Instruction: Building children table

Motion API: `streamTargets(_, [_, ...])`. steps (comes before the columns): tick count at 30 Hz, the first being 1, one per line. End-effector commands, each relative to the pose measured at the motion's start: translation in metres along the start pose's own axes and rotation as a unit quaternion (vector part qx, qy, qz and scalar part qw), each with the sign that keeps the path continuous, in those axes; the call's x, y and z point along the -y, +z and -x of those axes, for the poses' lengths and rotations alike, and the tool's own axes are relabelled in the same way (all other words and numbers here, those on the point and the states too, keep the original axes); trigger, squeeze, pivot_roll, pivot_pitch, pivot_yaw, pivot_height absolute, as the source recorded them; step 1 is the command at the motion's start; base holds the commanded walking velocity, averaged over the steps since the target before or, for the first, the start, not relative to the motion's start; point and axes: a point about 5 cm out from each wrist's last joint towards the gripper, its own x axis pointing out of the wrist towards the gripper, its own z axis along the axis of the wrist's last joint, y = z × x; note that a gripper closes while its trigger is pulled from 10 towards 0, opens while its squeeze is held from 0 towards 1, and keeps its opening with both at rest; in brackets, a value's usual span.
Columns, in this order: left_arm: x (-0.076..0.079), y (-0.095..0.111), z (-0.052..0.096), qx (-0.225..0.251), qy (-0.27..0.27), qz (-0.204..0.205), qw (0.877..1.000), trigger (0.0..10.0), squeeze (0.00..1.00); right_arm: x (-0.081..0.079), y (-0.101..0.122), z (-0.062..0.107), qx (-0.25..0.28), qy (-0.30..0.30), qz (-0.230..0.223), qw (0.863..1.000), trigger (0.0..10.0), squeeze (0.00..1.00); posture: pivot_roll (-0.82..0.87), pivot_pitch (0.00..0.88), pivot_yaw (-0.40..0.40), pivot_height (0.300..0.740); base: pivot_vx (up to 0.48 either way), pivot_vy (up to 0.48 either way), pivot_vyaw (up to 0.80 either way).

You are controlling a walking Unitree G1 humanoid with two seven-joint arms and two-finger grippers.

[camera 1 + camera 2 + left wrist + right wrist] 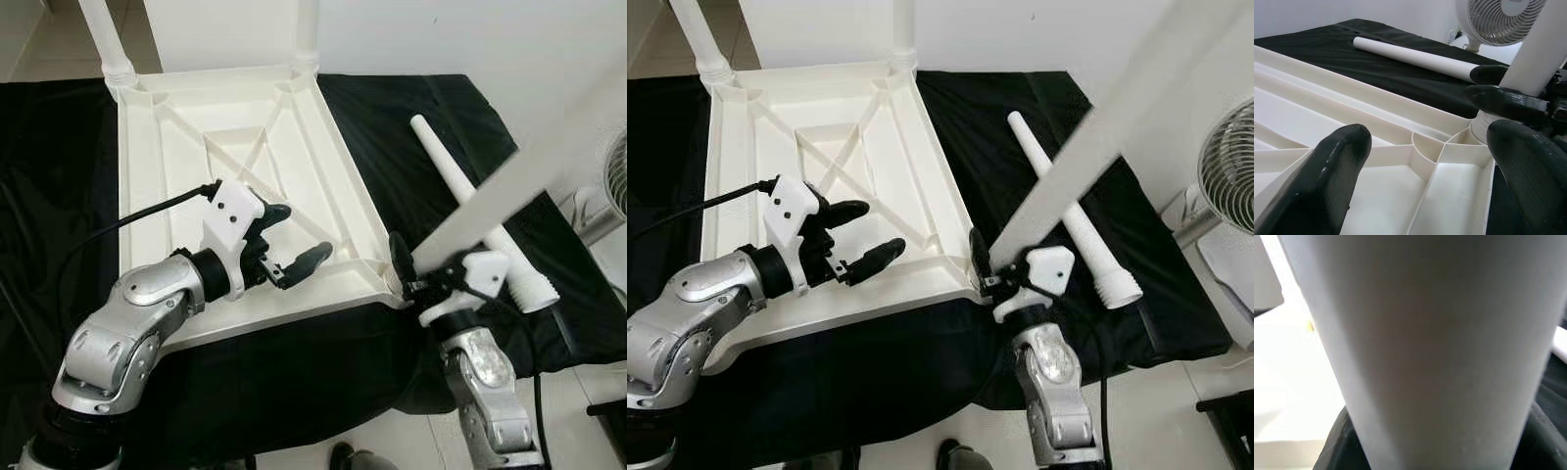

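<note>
The upturned white tabletop [186, 147] lies on black cloth [431, 127]; left gripper [279, 240] hovers spread above it, right gripper [411, 274] clenches a leg [509, 186] at the near-right corner socket; a loose leg [470, 211] lies right

A black-draped surface [431, 127] carries an upturned white tabletop [245, 186] and a loose white leg [470, 201] beside it.
</note>
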Motion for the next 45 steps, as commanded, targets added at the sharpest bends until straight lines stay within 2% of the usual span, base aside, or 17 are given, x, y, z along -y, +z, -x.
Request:
streamTargets(1, [0.001, 0.003, 0.001, 0.004, 0.014, -0.006, 1.000, 10.0, 0.00, 0.011, -0.053, 0.023, -0.162, -0.023, -0.004, 0.986, 10.0, 0.00, 0.08, 0.258, -0.008, 0.740, 0.000, 0.000, 0.00])
streamTargets(6, [0.001, 0.004, 0.002, 0.005, 0.016, -0.006, 1.000, 10.0, 0.00, 0.012, -0.051, 0.020, -0.161, -0.012, -0.002, 0.987, 10.0, 0.00, 0.08, 0.259, -0.012, 0.740, 0.000, 0.000, 0.00])
streamTargets(11, [0.001, 0.004, 0.002, 0.005, 0.016, -0.005, 1.000, 10.0, 0.00, 0.014, -0.051, 0.020, -0.172, -0.013, -0.019, 0.985, 10.0, 0.00, 0.08, 0.260, -0.013, 0.740, 0.000, 0.000, 0.00])
streamTargets(14, [0.001, 0.005, 0.002, 0.005, 0.016, -0.005, 1.000, 10.0, 0.00, 0.020, -0.056, 0.024, -0.183, -0.042, -0.066, 0.980, 10.0, 0.00, 0.08, 0.264, -0.010, 0.740, 0.000, 0.000, 0.00])
streamTargets(16, [0.001, 0.005, 0.002, 0.005, 0.016, -0.006, 1.000, 10.0, 0.00, 0.021, -0.057, 0.025, -0.185, -0.048, -0.078, 0.978, 10.0, 0.00, 0.08, 0.264, -0.010, 0.740, 0.000, 0.000, 0.00])
streamTargets(30, [0.001, 0.005, 0.003, 0.004, 0.016, -0.005, 1.000, 10.0, 0.00, 0.019, -0.061, 0.030, -0.191, -0.054, -0.063, 0.978, 10.0, 0.00, 0.09, 0.262, -0.007, 0.740, 0.000, 0.000, 0.00])
streamTargets(38, [0.001, 0.005, 0.005, 0.004, 0.019, -0.006, 1.000, 10.0, 0.00, 0.006, -0.056, 0.028, -0.174, -0.045, -0.034, 0.983, 10.0, 0.00, 0.09, 0.262, -0.011, 0.740, 0.000, 0.000, 0.00])
streamTargets(45, [0.001, 0.006, 0.005, 0.005, 0.020, -0.005, 1.000, 10.0, 0.00, -0.004, -0.053, 0.025, -0.153, -0.109, -0.039, 0.981, 10.0, 0.00, 0.09, 0.263, -0.014, 0.740, 0.000, 0.000, 0.00])
